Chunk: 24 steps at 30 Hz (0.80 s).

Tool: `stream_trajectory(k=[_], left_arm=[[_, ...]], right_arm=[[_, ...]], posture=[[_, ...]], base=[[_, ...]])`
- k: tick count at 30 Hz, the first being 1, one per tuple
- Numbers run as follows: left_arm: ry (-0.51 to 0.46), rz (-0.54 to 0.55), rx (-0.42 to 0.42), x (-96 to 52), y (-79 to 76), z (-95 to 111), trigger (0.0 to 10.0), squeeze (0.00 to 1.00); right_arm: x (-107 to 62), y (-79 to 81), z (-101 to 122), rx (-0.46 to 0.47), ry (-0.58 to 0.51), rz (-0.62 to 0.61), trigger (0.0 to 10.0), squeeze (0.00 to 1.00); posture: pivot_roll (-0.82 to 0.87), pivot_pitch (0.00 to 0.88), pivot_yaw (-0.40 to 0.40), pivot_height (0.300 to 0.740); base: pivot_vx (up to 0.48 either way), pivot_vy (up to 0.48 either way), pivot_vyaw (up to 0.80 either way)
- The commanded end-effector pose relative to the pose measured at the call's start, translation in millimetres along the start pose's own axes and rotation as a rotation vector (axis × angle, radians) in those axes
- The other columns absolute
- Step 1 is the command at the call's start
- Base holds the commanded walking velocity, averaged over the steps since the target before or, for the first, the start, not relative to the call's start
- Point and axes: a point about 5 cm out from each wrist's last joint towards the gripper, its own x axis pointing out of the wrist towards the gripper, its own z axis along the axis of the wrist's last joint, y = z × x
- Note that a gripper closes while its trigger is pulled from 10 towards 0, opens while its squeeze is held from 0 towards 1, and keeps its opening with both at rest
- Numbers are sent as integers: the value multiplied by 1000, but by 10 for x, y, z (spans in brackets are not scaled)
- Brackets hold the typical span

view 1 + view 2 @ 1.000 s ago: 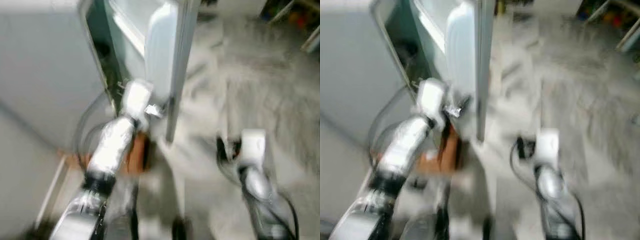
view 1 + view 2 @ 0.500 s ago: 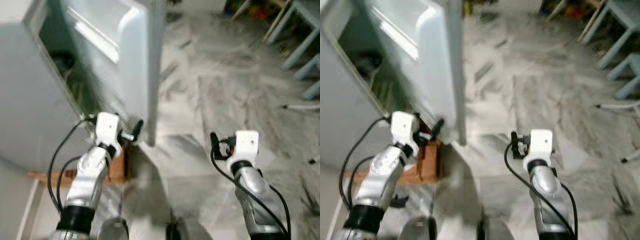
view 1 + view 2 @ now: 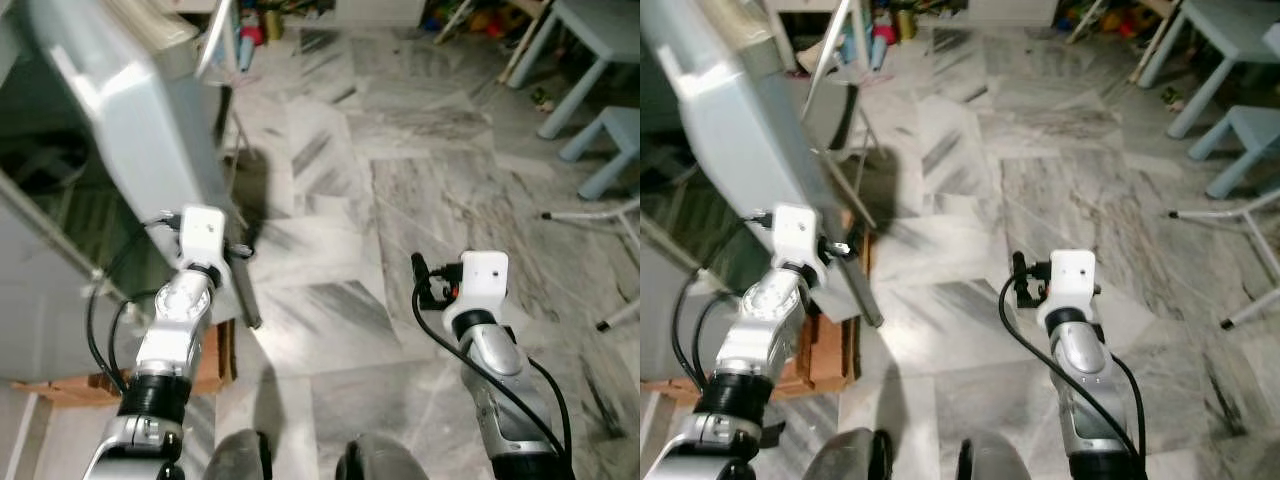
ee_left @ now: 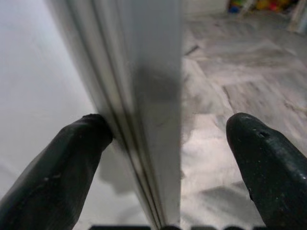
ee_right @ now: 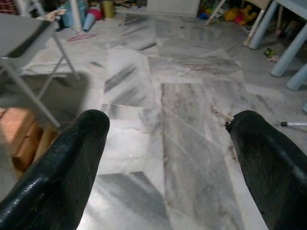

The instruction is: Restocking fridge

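Now your left pincer [image 4: 163, 158] is at the edge of the fridge door [image 3: 130, 130], down near the door's low corner. Its two black fingers [image 4: 53, 177] are spread wide apart, and the thin edge of the door sits in the gap between them. One finger touches the white inner side of the door, and the other finger is off on the outer side, not touching it. The door stands open, and the dark inside of the fridge [image 3: 50, 200] is just beyond your left pincer, on its outer side, with wire shelves you can just make out. Below your left arm there is a brown box [image 3: 825, 355] on the floor, close to the fridge. Your right pincer [image 5: 168, 158] hangs over the grey marble floor [image 3: 400, 200], well apart from the fridge door. Its fingers are spread wide too, and they pinch nothing. Out past your right pincer you can see pale blue furniture legs [image 3: 590, 130] and some bright toys [image 5: 232, 12] far back by the wall. Between the two pincers, farther out, a folding stand [image 3: 835, 110] with thin metal legs stands on the floor next to the door.
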Motion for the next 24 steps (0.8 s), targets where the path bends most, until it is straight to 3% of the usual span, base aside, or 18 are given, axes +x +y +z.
stream_trajectory(k=[1,8,18,24], left_arm=[[-19,5,-19,69,-30,88,10000,0],[-37,-10,-25,57,-8,82,10000,0],[-72,-142,-43,-38,-259,42,10000,0],[-67,-184,-56,-210,-145,-52,10000,0]], right_arm=[[-31,-64,-15,-8,4,-19,10000,0],[-56,-69,-33,-11,5,-21,10000,0],[-23,-56,-33,-4,6,-16,10000,0],[-17,-63,-36,-1,10,-27,10000,0]], posture=[[-38,126,-35,740],[-41,125,-32,740],[-31,128,-36,740],[-30,132,-29,740]], base=[[0,0,0],[0,0,0],[0,0,0],[0,0,0]])
